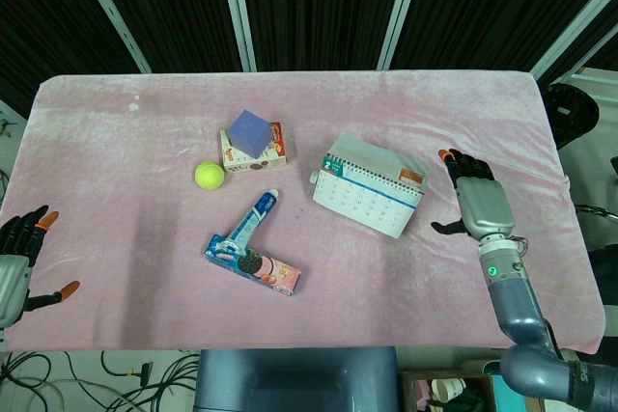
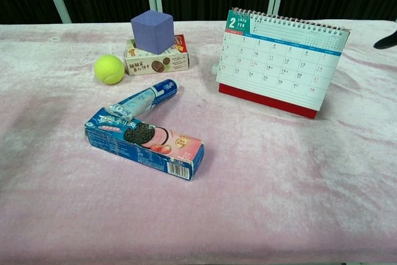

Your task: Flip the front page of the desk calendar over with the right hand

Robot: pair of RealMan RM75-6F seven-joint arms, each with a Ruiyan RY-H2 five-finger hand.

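Pink velvety cloth [image 1: 145, 180] covers the table, with dark panels behind it. Nearest the robot in the chest view lies a blue cookie box [image 2: 146, 143], and a blue-and-white tube [image 2: 144, 100] rests touching its upper left end. Further back sit a yellow tennis ball [image 2: 109, 69] and a small snack box [image 2: 157, 56] with a purple cube [image 2: 152, 31] on top. The desk calendar [image 2: 278, 60] stands upright on its red base to the right of these, the February page facing the robot and the spiral binding along the top edge.

The right hand [image 1: 477, 202] hovers just beside the calendar's right end, apart from it, fingers spread and holding nothing. The left hand [image 1: 17, 260] sits at the table's near left corner, well apart from everything, also spread and empty.

The calendar looks light and free-standing, so the likeliest trouble is the hand catching its frame and pushing or toppling it, not lifting a sheet. Thin pages are hard to separate with broad fingers: the hand could take several at once, or crease or tear one at the spiral. A page left loose could also drop forward again.
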